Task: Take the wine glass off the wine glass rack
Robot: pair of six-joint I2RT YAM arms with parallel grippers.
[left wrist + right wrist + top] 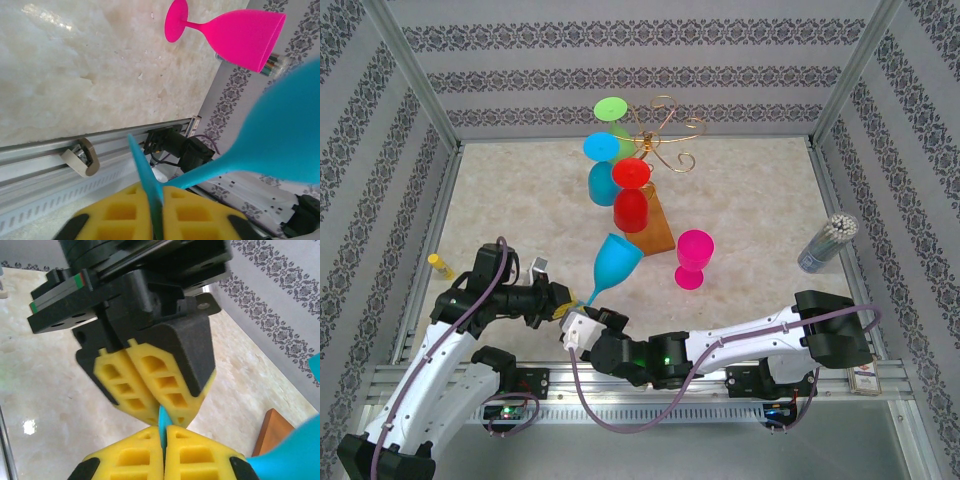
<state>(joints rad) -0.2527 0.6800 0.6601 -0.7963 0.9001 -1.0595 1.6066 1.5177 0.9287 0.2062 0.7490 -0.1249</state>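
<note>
A light blue wine glass (617, 257) hangs tilted above the table in front of the wine glass rack (665, 135), apart from it. The rack is gold wire on an orange-brown base (658, 232). My left gripper (563, 303) is shut on the glass's flat foot (145, 172), and its stem runs right to the bowl (287, 135). From the opposite side my right gripper (164, 432) is shut on the same foot (162, 419), tip to tip with the left gripper's pads (150, 385). Green (611, 108), blue (602, 148) and red (631, 173) glasses hang on the rack.
A pink glass (693, 257) stands upright on the table right of the rack's base, also seen as the pink glass (225, 30). A tube of sticks (827, 243) stands at the right wall. A yellow marker (441, 266) lies at the left, a small white block (539, 268) beside my left wrist.
</note>
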